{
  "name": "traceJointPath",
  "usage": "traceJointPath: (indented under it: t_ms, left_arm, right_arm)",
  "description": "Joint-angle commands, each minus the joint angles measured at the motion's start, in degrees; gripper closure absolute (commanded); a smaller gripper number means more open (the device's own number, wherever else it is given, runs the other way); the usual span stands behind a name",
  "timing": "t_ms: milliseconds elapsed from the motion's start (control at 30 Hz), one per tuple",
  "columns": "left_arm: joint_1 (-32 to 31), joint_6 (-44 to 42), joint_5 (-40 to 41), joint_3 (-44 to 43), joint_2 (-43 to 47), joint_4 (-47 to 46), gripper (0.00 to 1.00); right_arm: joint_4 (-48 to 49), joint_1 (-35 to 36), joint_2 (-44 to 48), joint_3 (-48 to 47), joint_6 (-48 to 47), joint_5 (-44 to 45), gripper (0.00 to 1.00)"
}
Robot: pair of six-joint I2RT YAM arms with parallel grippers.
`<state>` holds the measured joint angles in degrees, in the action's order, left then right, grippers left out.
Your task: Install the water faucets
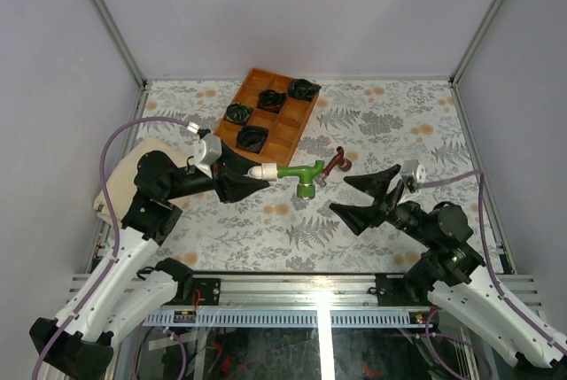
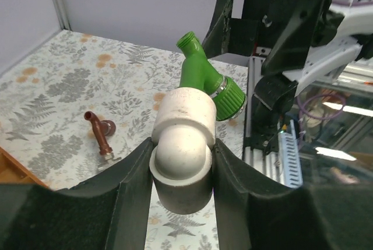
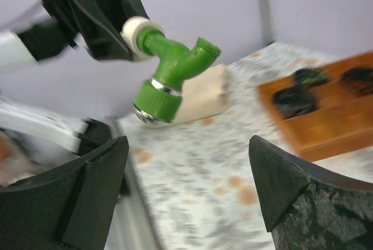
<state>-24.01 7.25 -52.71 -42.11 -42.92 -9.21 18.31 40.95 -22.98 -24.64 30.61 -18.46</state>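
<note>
Right gripper agape, empty, just beside green faucet. Left gripper clamped on white piece; green faucet joined to its end, held above table. Judged: green one still being screwed on. Red faucet loose on table just beyond, yet to install. Count: two faucets, one white piece, four coils in far tray.

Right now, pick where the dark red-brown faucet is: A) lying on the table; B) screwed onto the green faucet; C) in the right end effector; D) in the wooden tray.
A: the red-brown faucet lies on the table with nothing gripping it, and the right end effector stands open and empty.
</note>
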Motion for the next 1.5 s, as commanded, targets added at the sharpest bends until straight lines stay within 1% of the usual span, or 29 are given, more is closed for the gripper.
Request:
traceJointPath:
  t_ms: [0,67,133,267,333,433,567,667,767,867,900,933,967,1033,1067,1100,1133,1167,1200,1233,1300,1400,1467]
  left_arm:
    - [0.67,8.53,0.52,-4.40,-1.45,0.72,1.00]
    - [0.93,10.64,0.73,-6.34,-2.80,2.98,1.00]
    - [1.43,12.69,0.39,-8.83,-4.73,5.85,1.00]
    - [3.95,20.42,-3.36,-13.14,-9.72,8.54,1.00]
    - [4.62,24.61,-5.71,-14.29,-12.06,7.99,1.00]
    - [4.86,29.77,-7.40,-15.71,-14.81,7.51,1.00]
    - [4.87,31.72,-6.57,-17.04,-16.57,10.14,1.00]
    - [4.85,34.27,-7.20,-16.78,-17.67,9.33,1.00]
    - [4.85,35.36,-7.60,-16.51,-18.30,8.62,1.00]
    - [4.86,34.26,-7.87,-16.60,-18.45,9.72,1.00]
    - [4.85,33.22,-7.91,-16.56,-18.51,10.69,1.00]
    - [4.85,31.30,-7.71,-16.74,-18.41,12.20,1.00]
    - [4.83,29.39,-6.78,-16.79,-18.22,14.00,1.00]
    - [4.85,25.81,-5.52,-16.23,-17.58,16.04,1.00]
    - [4.89,24.13,-5.37,-15.42,-17.29,16.39,1.00]
    - [4.86,22.73,-5.18,-14.59,-16.81,16.12,1.00]
    - [4.87,21.42,-4.93,-13.80,-16.40,15.81,1.00]
    - [4.85,20.20,-4.88,-12.94,-15.92,15.27,1.00]
    - [4.87,18.35,-5.08,-12.03,-15.50,14.40,1.00]
    - [4.85,16.89,-5.60,-11.10,-14.94,13.62,1.00]
    - [4.86,12.86,-6.49,-9.53,-13.94,12.01,1.00]
    - [4.60,2.52,-8.47,-7.28,-11.26,11.47,1.00]
    - [4.40,-7.07,-9.36,-5.07,-8.36,11.43,1.00]
  right_arm:
    - [0.62,0.24,1.81,1.07,-39.22,0.98,0.08]
    - [1.64,0.27,0.85,0.79,-49.21,0.79,0.08]
    - [2.90,0.26,-0.77,-0.33,-56.97,2.47,0.07]
    - [6.83,0.26,-3.64,-0.45,-71.79,4.17,0.06]
    - [10.96,0.51,-5.11,0.24,-77.21,4.72,0.00]
    - [15.90,2.36,-7.32,0.90,-84.85,7.19,0.00]
    - [22.05,7.33,-11.82,0.75,-94.70,11.82,0.00]
    - [25.91,11.79,-17.87,0.05,-102.67,14.75,0.00]
    - [31.96,13.84,-23.99,0.16,-106.59,15.05,0.00]
    - [41.27,14.32,-29.31,0.55,-107.22,14.93,0.00]
    - [43.57,14.52,-30.67,0.66,-106.76,14.73,0.01]
    - [45.35,14.83,-31.54,0.64,-105.76,14.43,0.04]
    - [45.86,15.12,-31.86,0.44,-104.43,14.26,0.10]
    - [43.77,15.30,-31.09,-0.53,-97.99,13.77,0.30]
    - [40.50,15.34,-30.02,-1.43,-94.08,13.65,0.43]
    - [36.00,15.34,-28.53,-2.82,-89.65,13.14,0.59]
    - [30.13,15.32,-27.00,-4.49,-84.78,12.80,0.70]
    - [24.85,15.35,-25.77,-6.21,-80.32,12.24,0.73]
    - [20.05,15.31,-24.59,-8.09,-72.82,11.91,0.74]
    - [15.93,15.32,-24.04,-10.49,-67.48,11.63,0.76]
    - [10.45,15.29,-23.83,-13.25,-54.88,10.39,0.77]
    - [4.39,14.90,-25.59,-17.81,-34.47,9.81,0.79]
    - [-1.13,12.85,-27.96,-21.24,-21.52,4.46,0.79]
